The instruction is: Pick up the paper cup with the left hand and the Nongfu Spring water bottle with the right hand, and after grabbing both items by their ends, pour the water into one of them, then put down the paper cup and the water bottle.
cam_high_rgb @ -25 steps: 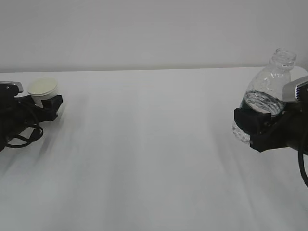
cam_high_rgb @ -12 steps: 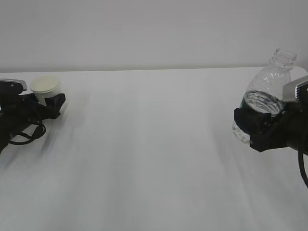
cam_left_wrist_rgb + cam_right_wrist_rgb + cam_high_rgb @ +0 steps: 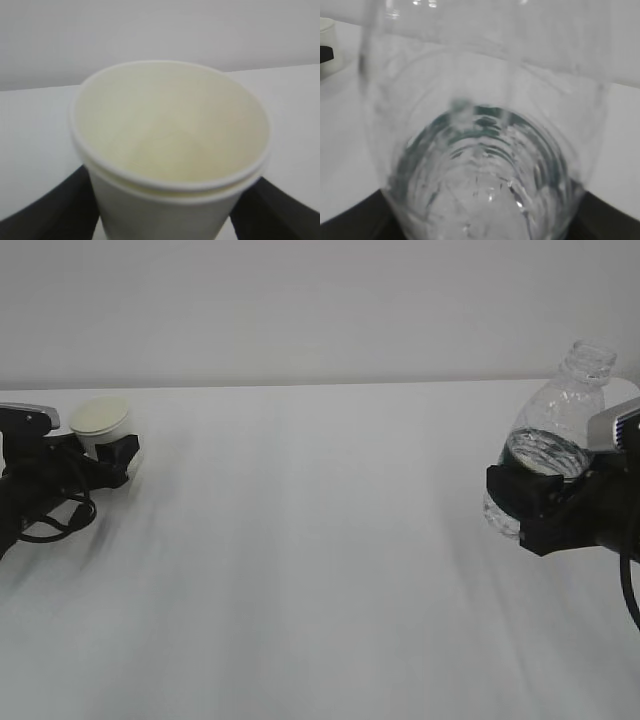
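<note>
The white paper cup [image 3: 100,418] stands at the far left, its cream inside facing the camera. My left gripper [image 3: 106,452] is closing on it low down. The cup [image 3: 170,130] fills the left wrist view, with a black finger [image 3: 50,210] on each side. On the right, the Nongfu Spring water bottle [image 3: 560,415] hangs above the table, capless and leaning slightly right. My right gripper [image 3: 530,502] is shut round its lower end. Water [image 3: 545,452] fills the lower part of the bottle [image 3: 485,165].
The white table [image 3: 320,560] stretches between the two arms, with a pale wall behind. In the right wrist view the cup [image 3: 327,45] shows small at the top left.
The left gripper and the cup have shifted a little to the right. The right arm and bottle have stayed still.
</note>
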